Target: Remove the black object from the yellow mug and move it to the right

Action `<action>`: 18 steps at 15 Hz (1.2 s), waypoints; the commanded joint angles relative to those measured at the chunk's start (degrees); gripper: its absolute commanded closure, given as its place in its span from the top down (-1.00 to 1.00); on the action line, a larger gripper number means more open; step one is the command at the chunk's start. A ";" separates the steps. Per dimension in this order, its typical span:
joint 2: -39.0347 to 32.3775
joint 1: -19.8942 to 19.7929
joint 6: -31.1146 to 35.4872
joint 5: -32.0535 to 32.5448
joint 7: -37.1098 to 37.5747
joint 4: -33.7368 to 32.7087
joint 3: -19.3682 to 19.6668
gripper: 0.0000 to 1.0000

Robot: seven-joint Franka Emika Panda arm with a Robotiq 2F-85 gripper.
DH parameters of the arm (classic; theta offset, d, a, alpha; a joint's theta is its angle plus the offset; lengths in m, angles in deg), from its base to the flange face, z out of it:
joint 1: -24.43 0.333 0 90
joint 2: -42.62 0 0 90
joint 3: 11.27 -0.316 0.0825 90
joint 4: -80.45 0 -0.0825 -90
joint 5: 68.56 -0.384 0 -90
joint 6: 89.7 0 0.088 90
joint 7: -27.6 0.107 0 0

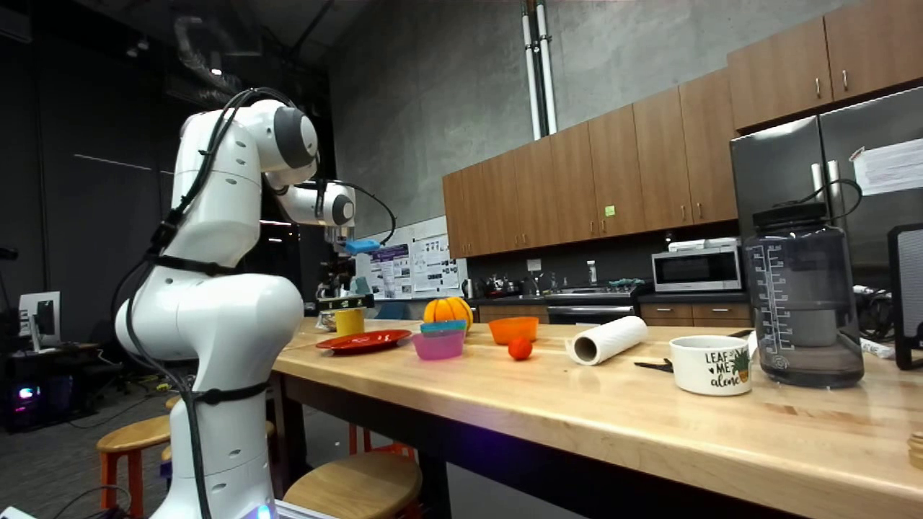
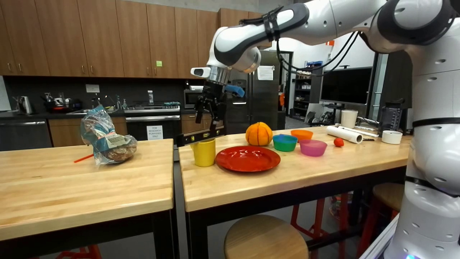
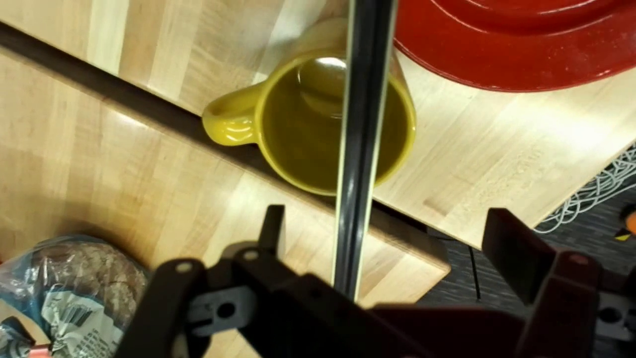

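The yellow mug (image 2: 205,153) stands upright near the table's end, its handle towards the gap between two tables. It also shows in the wrist view (image 3: 300,144) and in an exterior view (image 1: 350,321). The black object, a long bar like a spirit level (image 2: 201,136), lies across the mug's rim and overhangs it on both sides. It crosses the wrist view (image 3: 365,124) and shows in an exterior view (image 1: 342,303). My gripper (image 2: 206,121) is open above the bar. In the wrist view the bar appears between the spread fingers (image 3: 385,223), nearer the left one; contact does not show.
A red plate (image 2: 248,159) is right beside the mug. Beyond it are an orange pumpkin (image 2: 258,133), a green bowl (image 2: 285,145), a pink bowl (image 2: 313,148) and an orange bowl (image 2: 302,134). Bagged bread (image 2: 116,149) lies on the neighbouring table, across a narrow gap.
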 commanded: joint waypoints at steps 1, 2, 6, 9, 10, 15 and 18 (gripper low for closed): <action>-5.66 -0.95 -4.59 4.72 -2.29 -7.96 -1.89 1.00; -6.80 -0.86 -5.61 5.84 -2.67 -9.38 -2.13 1.00; -9.87 -0.88 -8.75 7.65 -4.69 -13.31 -3.25 0.48; -11.05 -0.95 -10.20 7.71 -6.13 -15.39 -3.61 0.09; -11.35 -0.94 -10.73 7.75 -6.34 -15.98 -3.64 -0.09; -11.63 -1.09 -13.42 7.42 -7.53 -17.47 -3.60 -0.85; -11.19 -1.43 -14.31 6.71 -7.84 -17.72 -3.58 -0.91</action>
